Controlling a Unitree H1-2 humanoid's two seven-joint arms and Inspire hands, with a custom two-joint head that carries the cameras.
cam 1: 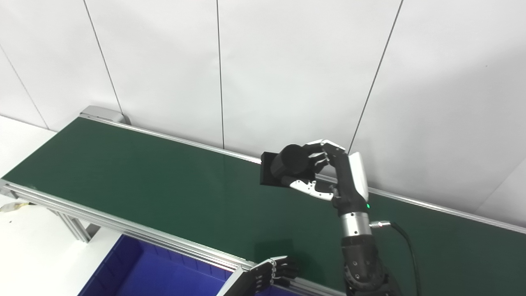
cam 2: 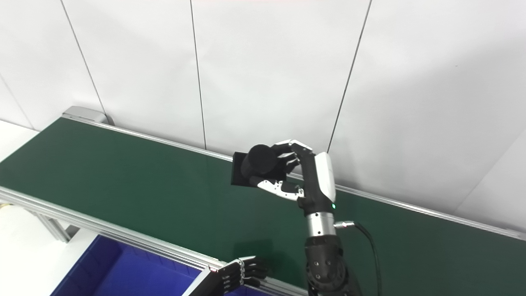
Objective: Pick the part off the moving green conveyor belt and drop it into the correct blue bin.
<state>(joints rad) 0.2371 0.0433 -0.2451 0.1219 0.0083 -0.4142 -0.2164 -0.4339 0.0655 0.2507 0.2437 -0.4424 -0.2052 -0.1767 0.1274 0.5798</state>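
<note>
Right hand [cam 1: 328, 172] grips the black part [cam 1: 285, 166] above the green conveyor belt [cam 1: 164, 181], frame centre. Left hand [cam 1: 277, 271], fingers curled and empty, sits at the bottom edge beside the blue bin [cam 1: 135, 271].

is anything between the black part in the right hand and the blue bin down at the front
Mostly clear. The right hand holds the black part above the green conveyor belt. The blue bin lies below the belt's near rail. Only the left hand, resting at that rail by the bin's right end, sits near the path.
</note>
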